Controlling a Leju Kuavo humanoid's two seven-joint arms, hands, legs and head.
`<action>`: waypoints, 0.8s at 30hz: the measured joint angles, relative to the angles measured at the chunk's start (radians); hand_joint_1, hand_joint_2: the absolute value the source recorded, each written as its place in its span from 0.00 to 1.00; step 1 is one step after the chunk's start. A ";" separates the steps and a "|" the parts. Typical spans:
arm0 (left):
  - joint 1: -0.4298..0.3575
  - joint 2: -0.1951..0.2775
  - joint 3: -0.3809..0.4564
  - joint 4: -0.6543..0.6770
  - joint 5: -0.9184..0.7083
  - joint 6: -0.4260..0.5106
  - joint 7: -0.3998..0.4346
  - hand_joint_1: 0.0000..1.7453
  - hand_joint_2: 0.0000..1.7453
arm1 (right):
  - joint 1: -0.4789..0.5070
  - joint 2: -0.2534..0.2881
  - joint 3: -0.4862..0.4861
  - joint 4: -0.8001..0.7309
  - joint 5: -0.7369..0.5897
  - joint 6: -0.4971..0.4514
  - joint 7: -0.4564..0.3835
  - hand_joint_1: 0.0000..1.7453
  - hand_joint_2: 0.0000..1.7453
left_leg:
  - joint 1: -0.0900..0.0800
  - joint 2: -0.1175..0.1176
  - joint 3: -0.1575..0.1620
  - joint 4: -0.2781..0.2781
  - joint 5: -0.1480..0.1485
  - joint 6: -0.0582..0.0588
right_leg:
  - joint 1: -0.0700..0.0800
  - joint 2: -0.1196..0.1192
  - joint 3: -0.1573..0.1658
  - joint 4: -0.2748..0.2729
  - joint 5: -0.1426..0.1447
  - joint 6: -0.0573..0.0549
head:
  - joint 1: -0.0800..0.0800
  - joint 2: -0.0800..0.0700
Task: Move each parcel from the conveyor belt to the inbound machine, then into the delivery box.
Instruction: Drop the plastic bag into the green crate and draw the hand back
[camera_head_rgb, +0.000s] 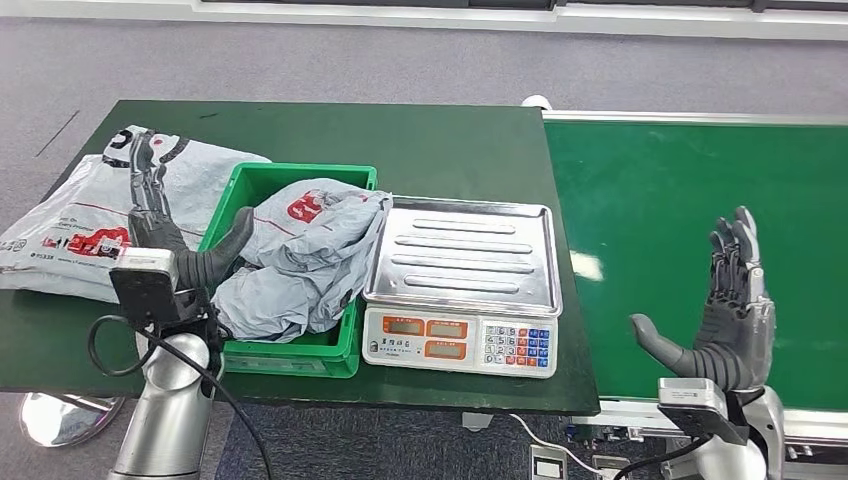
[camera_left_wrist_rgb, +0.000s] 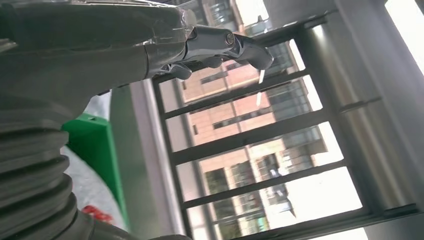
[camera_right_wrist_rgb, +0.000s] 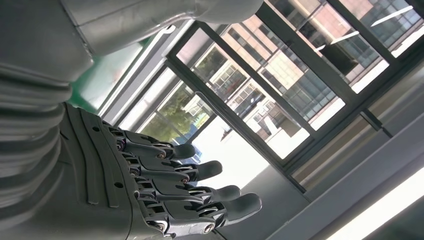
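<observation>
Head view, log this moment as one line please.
left hand: open by green bin | right hand: open over belt | grey parcel: in bin | scale: bare

A dark green table carried a green crate, just beside the left hand, and a steel-topped scale touching the crate's far side from that hand. A flat grey parcel lay on the table behind the hand, perhaps overhanging its edge. The green conveyor belt stretched bare beneath the raised right hand.
</observation>
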 joint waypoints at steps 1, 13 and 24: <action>0.002 -0.002 0.000 -0.011 0.005 0.009 -0.013 0.00 1.00 | -0.004 0.000 0.000 0.003 -0.006 0.004 0.002 0.00 1.00 | 0.000 0.000 0.000 0.000 0.000 0.000 | 0.000 0.000 0.000 0.000 0.000 0.000 | 0.000 0.000; 0.017 -0.024 -0.007 -0.100 0.063 0.045 -0.069 0.00 0.00 | -0.061 -0.002 0.000 0.063 -0.069 0.056 0.024 0.00 1.00 | 0.000 0.000 0.000 0.000 0.000 0.000 | 0.000 0.000 0.000 0.000 0.000 0.000 | 0.000 0.000; -0.031 -0.030 -0.222 0.032 0.301 -0.726 -0.065 0.00 1.00 | -0.260 -0.003 0.056 0.394 -0.350 0.213 0.006 0.00 1.00 | -0.001 0.000 0.001 0.000 0.001 0.002 | -0.001 -0.001 0.001 0.000 0.002 0.002 | 0.000 0.000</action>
